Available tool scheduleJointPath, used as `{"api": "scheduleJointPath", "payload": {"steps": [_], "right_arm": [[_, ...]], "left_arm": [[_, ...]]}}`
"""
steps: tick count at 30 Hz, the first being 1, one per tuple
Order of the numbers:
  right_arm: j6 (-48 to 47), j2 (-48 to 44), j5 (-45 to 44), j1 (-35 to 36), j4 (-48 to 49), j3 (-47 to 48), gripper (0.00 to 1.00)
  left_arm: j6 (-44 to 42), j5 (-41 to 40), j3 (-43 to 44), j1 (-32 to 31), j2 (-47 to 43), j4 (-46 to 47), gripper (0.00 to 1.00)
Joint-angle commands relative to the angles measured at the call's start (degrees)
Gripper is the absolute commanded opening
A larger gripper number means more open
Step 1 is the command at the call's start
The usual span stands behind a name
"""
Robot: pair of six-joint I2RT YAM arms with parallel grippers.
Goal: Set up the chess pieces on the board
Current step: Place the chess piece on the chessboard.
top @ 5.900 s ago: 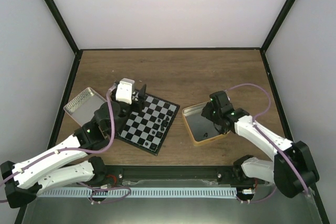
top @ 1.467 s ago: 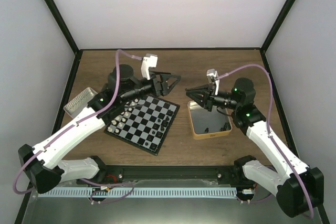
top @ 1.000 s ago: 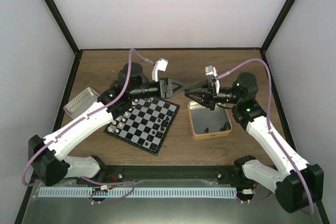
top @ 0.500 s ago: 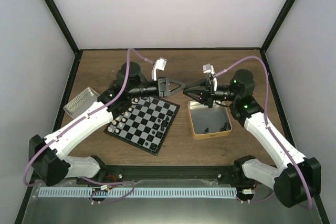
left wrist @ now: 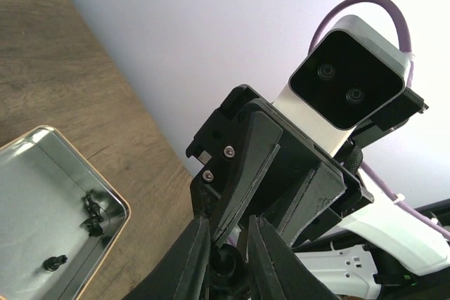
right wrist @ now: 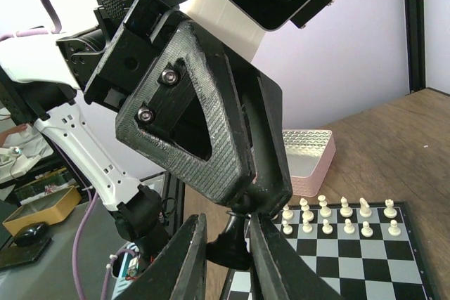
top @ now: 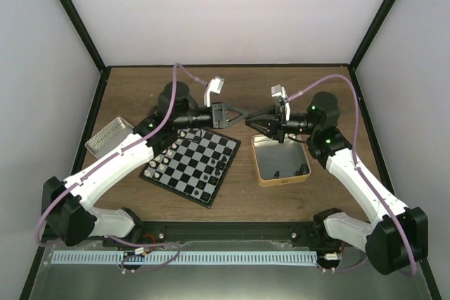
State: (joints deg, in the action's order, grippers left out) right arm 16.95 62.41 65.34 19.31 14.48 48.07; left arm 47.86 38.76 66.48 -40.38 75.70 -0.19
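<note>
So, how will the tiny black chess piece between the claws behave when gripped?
The black chess piece looks glossy, so it may slip in the right claw. It is tiny, so probably very light. Its neck is thin above a wider base, so it could pivot.

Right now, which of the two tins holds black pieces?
The gold-rimmed tin right of the board; dark pieces lie inside. The silver-and-pink tin, left of the board, shows none.
</note>
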Motion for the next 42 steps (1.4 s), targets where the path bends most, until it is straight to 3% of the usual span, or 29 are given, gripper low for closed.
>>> {"api": "scheduleJointPath", "payload": {"steps": [1,12,20,23,32,36,42], "right_arm": [[-0.6,0.8,-1.1,-0.2,0.6,3.3,0.18],[-4.0,2.4,-3.2,-0.2,-3.9,4.6,0.17],[-4.9,3.8,-4.2,-0.2,-5.2,5.0,0.18],[-4.3,3.9,-3.9,-0.2,-4.8,4.7,0.25],[1.2,3.6,-2.5,-0.2,-1.9,1.7,0.68],[3.0,3.0,-7.6,-0.2,-1.3,-0.9,0.74],[9.0,3.4,-17.9,-0.2,-1.8,-3.5,0.75]], "left_arm": [[-0.9,3.3,-0.1,-0.6,1.3,-1.3,0.17],[-1.6,4.1,0.7,-0.5,2.1,-3.7,0.05],[-2.0,3.5,0.7,-0.4,2.1,-4.2,0.04],[-2.6,2.1,0.5,-0.1,2.0,-4.7,0.04],[-6.0,-5.3,-3.1,2.7,0.5,-6.9,0.04],[-10.7,-13.0,-4.0,3.5,-1.0,-10.9,0.04],[-17.5,-28.1,-10.6,3.3,-4.3,-11.5,0.04]]}}
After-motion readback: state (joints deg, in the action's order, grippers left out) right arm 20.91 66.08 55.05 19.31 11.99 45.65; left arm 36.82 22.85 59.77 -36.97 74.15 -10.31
